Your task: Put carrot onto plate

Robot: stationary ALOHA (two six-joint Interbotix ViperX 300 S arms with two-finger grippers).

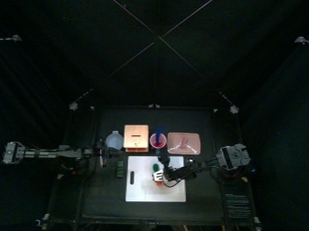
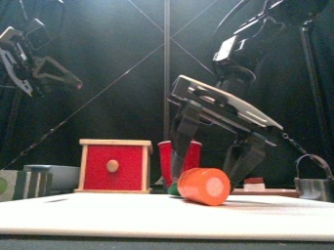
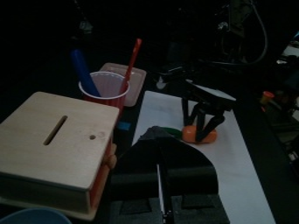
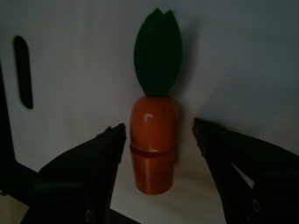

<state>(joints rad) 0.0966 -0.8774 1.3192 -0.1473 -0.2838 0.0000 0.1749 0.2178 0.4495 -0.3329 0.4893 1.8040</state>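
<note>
The right gripper (image 4: 163,171) is hanging over the white sheet (image 1: 143,180) with its jaws spread wide either side of the carrot (image 4: 156,149) lying there, not yet squeezing it, while the plate (image 1: 183,143) is sitting well apart behind, and no writing is readable anywhere.

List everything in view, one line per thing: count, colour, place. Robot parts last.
carrot: one, orange with green top, on the white sheet, between the right claw's open jaws
white sheet: one, table's front middle
plate: one, pale pink, behind the sheet, toward the right
wooden box: one, tan with red front, behind the sheet, toward the left
cup: one, pink, holding pens, beside the box
right claw: one, black, open, astride the carrot
left claw: one, black, raised at left
</note>
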